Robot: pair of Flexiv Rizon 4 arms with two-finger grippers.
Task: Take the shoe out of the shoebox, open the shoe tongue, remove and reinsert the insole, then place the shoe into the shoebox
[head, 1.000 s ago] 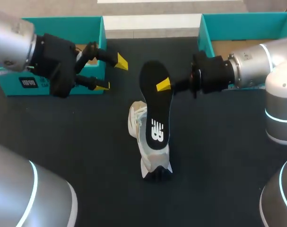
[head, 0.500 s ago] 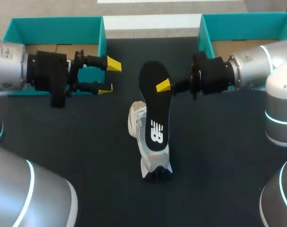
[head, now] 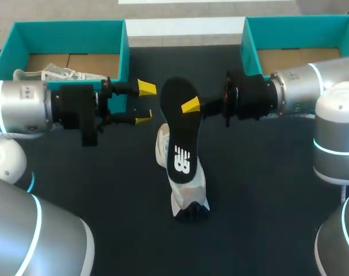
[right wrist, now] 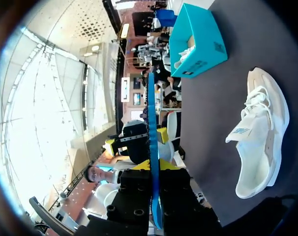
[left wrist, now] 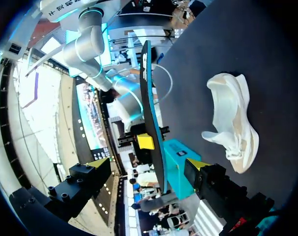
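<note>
A black insole [head: 177, 135] is held about level over the table, with my right gripper [head: 190, 106] shut on its right edge near the far end. Under it the white shoe [head: 187, 195] lies on the dark table. My left gripper [head: 144, 104] stands open just left of the insole, not touching it. In the left wrist view the insole [left wrist: 149, 113] appears edge-on ahead of my open left gripper [left wrist: 148, 165], and the shoe [left wrist: 233, 123] lies off to one side. In the right wrist view my right gripper [right wrist: 153, 169] clamps the insole [right wrist: 150, 118], with the shoe [right wrist: 260, 142] on the table beside it.
A teal shoebox [head: 122, 43] at the back left holds another white shoe [head: 54, 74]. A second teal shoebox [head: 250, 31] stands at the back right behind my right arm. Bare dark table surrounds the shoe in front.
My left arm swung in and its open gripper came right toward the insole. The right gripper shifted the insole slightly left. The shoe on the table stayed put.
</note>
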